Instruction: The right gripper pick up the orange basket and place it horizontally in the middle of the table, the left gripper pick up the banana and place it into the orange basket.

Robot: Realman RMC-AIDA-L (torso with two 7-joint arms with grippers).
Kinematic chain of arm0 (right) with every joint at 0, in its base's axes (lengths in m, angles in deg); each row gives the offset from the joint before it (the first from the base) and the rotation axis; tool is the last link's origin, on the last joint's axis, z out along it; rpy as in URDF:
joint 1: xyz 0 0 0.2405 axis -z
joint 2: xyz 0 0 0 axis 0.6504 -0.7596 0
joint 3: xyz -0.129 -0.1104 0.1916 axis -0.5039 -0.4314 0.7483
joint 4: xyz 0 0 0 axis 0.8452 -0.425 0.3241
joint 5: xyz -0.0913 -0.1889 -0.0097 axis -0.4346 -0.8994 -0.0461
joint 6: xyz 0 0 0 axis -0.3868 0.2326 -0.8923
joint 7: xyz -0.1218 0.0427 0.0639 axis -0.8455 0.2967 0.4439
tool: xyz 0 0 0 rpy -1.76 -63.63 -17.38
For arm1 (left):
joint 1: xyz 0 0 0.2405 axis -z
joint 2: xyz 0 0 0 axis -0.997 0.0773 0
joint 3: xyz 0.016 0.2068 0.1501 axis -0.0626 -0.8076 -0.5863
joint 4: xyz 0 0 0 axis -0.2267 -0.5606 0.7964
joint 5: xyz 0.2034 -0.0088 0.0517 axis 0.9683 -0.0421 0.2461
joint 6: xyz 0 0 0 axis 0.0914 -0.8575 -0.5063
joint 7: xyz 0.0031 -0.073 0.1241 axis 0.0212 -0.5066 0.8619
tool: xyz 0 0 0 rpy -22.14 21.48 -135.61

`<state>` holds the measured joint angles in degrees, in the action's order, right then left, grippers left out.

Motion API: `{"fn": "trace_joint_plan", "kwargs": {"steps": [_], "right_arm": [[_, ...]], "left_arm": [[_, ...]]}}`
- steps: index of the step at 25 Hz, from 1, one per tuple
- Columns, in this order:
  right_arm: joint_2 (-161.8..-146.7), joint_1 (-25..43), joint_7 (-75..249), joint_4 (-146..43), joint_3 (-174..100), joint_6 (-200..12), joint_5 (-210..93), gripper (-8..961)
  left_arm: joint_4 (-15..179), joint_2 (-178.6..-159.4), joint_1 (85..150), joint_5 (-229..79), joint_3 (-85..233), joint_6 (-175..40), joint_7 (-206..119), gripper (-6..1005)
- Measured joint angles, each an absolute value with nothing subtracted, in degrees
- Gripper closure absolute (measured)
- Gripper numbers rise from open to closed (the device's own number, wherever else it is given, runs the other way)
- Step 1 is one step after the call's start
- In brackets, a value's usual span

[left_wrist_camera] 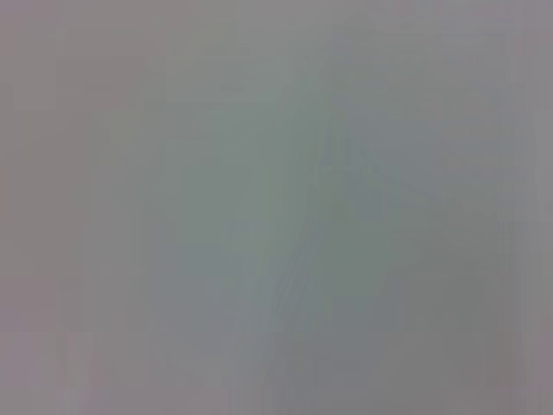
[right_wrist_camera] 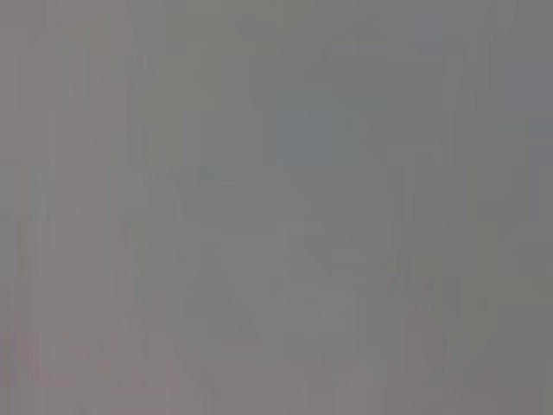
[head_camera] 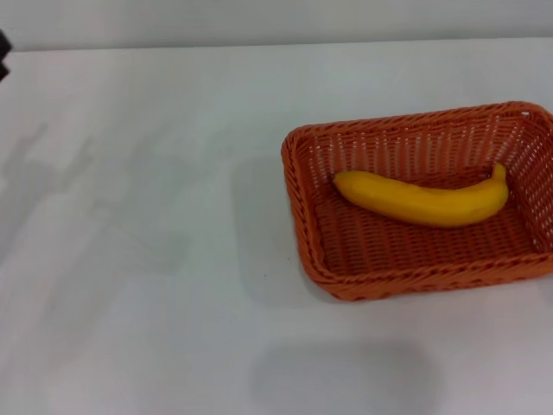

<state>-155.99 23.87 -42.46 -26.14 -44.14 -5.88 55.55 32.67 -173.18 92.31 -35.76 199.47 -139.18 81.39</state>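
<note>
The orange basket (head_camera: 346, 275) stands on the white table (head_camera: 138, 216) right of centre, its long side running left to right; its right end reaches the picture's edge. Inside it lies the yellow banana (head_camera: 423, 200), lengthwise, stem end toward the right. Neither gripper shows in the head view; only a small black part (head_camera: 3, 52) sits at the far left edge. Both wrist views show nothing but a flat grey surface.
Soft grey shadows lie on the tabletop at the left and near the front edge below the basket. The table's far edge runs along the top of the head view.
</note>
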Motion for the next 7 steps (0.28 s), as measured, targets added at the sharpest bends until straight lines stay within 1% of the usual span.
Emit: {"fn": "trace_joint_plan", "kwargs": {"steps": [7], "right_arm": [[-156.13, 22.81, -44.53, -28.35, -44.00, -9.26, 56.15, 115]], "left_arm": [[39.78, -173.17, 92.70, -40.66, 204.24, -145.60, 86.99, 198]]}}
